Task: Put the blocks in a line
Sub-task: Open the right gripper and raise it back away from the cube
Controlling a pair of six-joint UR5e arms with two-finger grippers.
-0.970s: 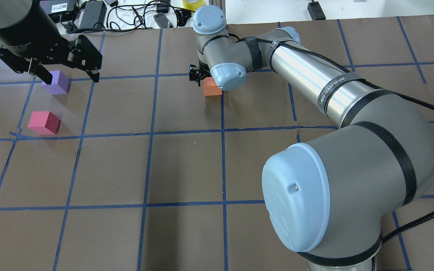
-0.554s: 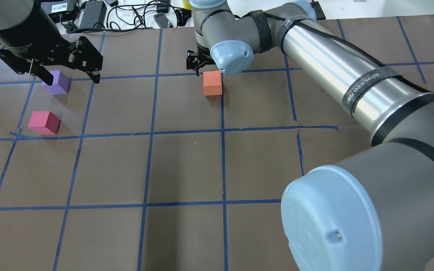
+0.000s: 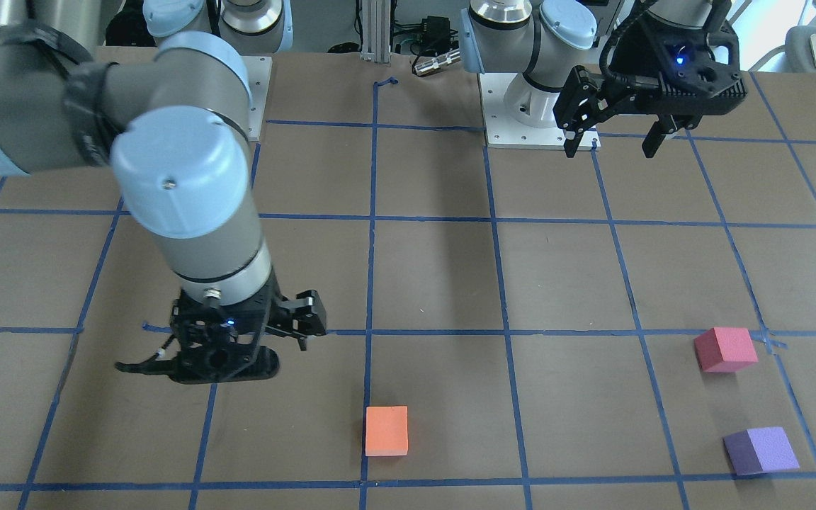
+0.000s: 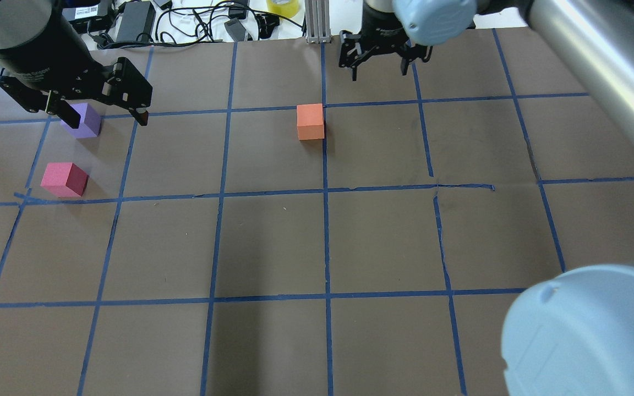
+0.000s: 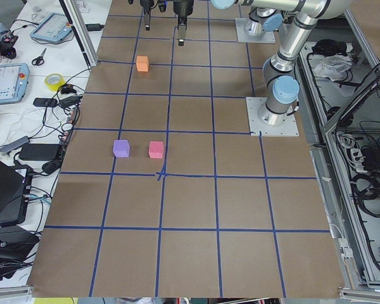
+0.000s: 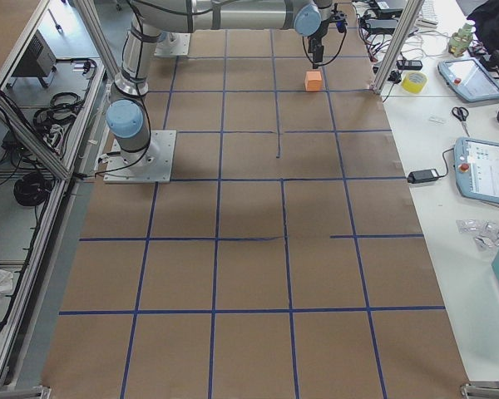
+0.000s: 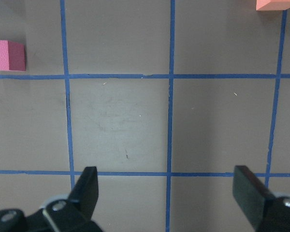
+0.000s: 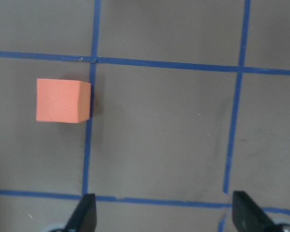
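starting nearest the robot, meets the left gripper (image 4: 105, 117) at 10 o'clock of the overhead view, hung high above the table (image 4: 273, 247), fingers (image 7: 87, 191) spread wide with nothing between them. overlaps a corner of the purple block (image 4: 88, 123) there with one finger, yet in the front-facing view stands well clear of every block. frames only brown paper (image 7: 121, 121) and blue tape lines (image 7: 170, 121) between the fingers from its wrist camera.

moving out, reaches the pinkish-red block (image 4: 64, 179) at 9 o'clock of the table, flat on the paper, just beside a tape crossing (image 4: 24, 196) at its 8 o'clock. finds the purple block near it at 1 o'clock, apart, not touching. goes on to the orange block (image 4: 310, 122) at 3 o'clock of the purple one, well apart from it, about level with it across the table, one edge on a tape line. puts the pinkish-red block off that row, toward 6 o'clock.

ends farthest out at the right gripper (image 4: 378, 69), at 1 o'clock of the orange block in the overhead view, raised off the table, fingers parted wide and gripping nothing. shows the orange block at 10 o'clock of its wrist view, clear of both fingers.
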